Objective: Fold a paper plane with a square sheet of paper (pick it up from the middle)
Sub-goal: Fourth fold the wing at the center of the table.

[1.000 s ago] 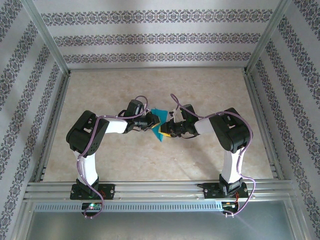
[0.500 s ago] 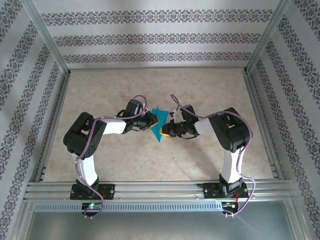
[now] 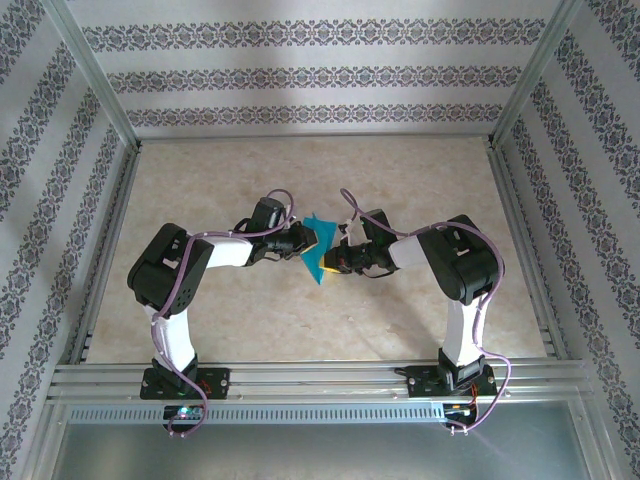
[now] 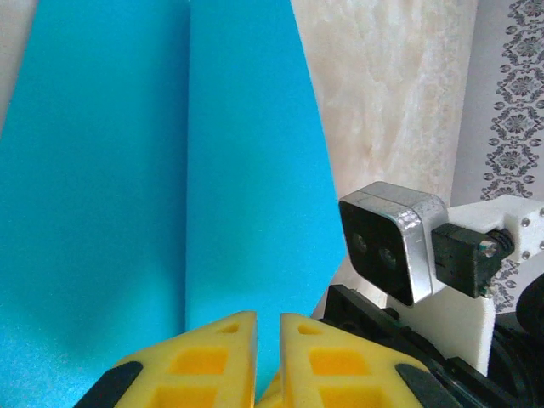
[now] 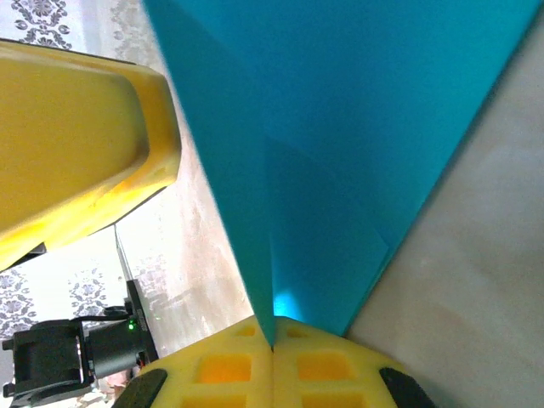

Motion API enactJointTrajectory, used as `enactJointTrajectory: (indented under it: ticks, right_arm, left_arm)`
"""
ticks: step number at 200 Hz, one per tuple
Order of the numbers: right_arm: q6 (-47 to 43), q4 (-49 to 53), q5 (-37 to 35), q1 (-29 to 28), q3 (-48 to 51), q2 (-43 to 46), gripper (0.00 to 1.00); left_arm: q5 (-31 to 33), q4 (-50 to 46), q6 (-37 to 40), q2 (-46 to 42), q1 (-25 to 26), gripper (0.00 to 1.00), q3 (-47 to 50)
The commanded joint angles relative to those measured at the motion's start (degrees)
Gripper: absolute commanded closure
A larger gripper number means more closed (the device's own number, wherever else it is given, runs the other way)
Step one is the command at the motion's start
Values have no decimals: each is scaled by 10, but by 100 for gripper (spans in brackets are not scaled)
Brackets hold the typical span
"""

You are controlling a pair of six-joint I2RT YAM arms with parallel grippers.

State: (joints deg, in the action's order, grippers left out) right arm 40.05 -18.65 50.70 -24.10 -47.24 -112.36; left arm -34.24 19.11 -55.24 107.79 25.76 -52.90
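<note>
- Looking down from the top external view, the teal paper (image 3: 319, 225) hangs between the two arms over the middle of the table (image 3: 250, 330), about equally far from its left and right edges.
- The left gripper (image 3: 309, 242) meets the paper from the left. The right gripper (image 3: 331, 264) meets it from the right, slightly closer to the table's near edge. The two yellow tips sit just beside each other.
- Against the frame a second ago, the left arm's elbow sits a little further toward the table's left edge. The paper and the right arm are in almost the same spot. The right jaws, slightly apart then, are now pressed together.
- From the left wrist view, the teal paper (image 4: 110, 170) spreads across the left and middle, with a straight crease running down to the left gripper (image 4: 269, 340).
- The yellow fingers (image 4: 204, 361) leave only a narrow slit, with teal showing inside it, but they do not pinch the sheet.
- To the right, a silver-and-black camera (image 4: 391, 238) on a white mount faces this way, with marbled table (image 4: 382, 85) behind it.
- From the right wrist view, the right gripper (image 5: 272, 350) has its jaws tight together, clamping the paper's folded edge.
- The teal paper (image 5: 357, 110) fans up and to the right in overlapping layers.
- One yellow finger (image 5: 85, 144) of the left gripper lies at the upper left, beside the sheet.
</note>
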Motion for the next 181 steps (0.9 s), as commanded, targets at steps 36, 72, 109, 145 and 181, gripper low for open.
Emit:
enactJointTrajectory:
  ticks: [36, 72, 109, 145, 181]
  right_arm:
    - [-106, 177, -100, 29, -17, -29, 96]
    - [-169, 246, -94, 18, -62, -26, 97]
    - [-206, 274, -82, 15, -89, -28, 96]
    - [-204, 271, -82, 4, -95, -5, 89]
    - [-164, 249, -116, -8, -95, 25, 77]
  left_arm:
    - [57, -93, 45, -27, -22, 85, 5]
    - [65, -151, 59, -10, -22, 85, -26]
    - [75, -198, 72, -7, -22, 85, -38]
    - [72, -233, 71, 6, -17, 86, -51]
    - [78, -267, 68, 14, -12, 85, -72]
